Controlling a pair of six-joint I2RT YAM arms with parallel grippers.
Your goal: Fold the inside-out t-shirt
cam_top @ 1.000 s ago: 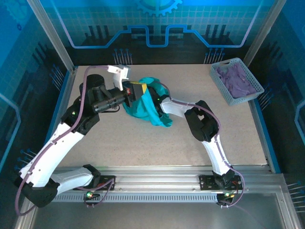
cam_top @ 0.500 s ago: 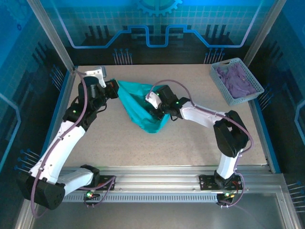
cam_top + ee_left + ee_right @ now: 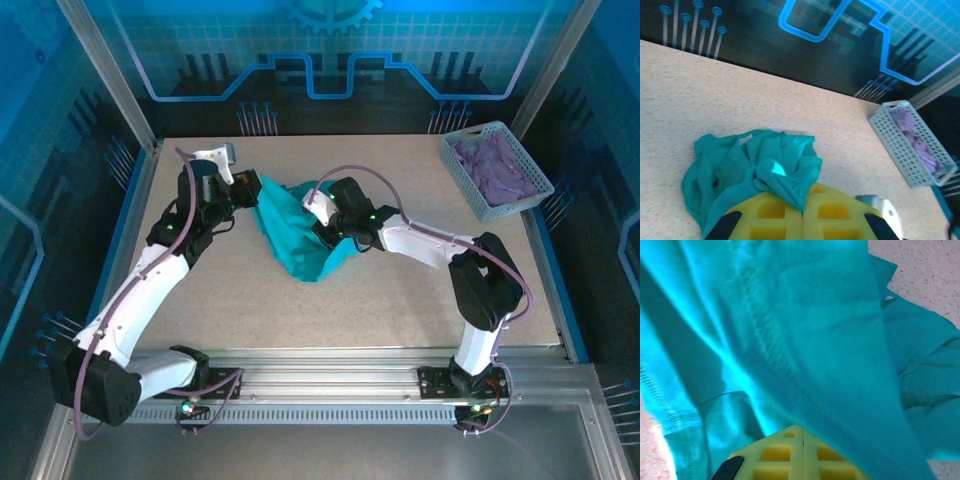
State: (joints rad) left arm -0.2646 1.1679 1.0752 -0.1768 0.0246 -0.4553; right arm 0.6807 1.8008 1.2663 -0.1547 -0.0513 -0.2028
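The inside-out t-shirt (image 3: 295,238) is teal and hangs bunched between my two grippers at the middle back of the table, its lower point touching the tabletop. My left gripper (image 3: 248,190) holds its left top edge. In the left wrist view the yellow pads (image 3: 775,215) are shut, with a fold of the t-shirt (image 3: 740,160) pinched between them (image 3: 802,210) and a small pale tag (image 3: 745,139) behind. My right gripper (image 3: 322,222) is at the shirt's middle. In the right wrist view its pads meet (image 3: 803,432) under taut, seamed teal fabric (image 3: 815,315).
A grey mesh basket (image 3: 540,186) holding purple cloth (image 3: 495,160) stands at the back right corner; the left wrist view has the basket (image 3: 900,150) at its right. Metal frame posts and blue panels wall the table. Bare tabletop lies in front of the shirt.
My left gripper swung from the table's middle out to the back left, pulling the shirt wide, then came back slightly right. The right gripper closed at the shirt's middle.
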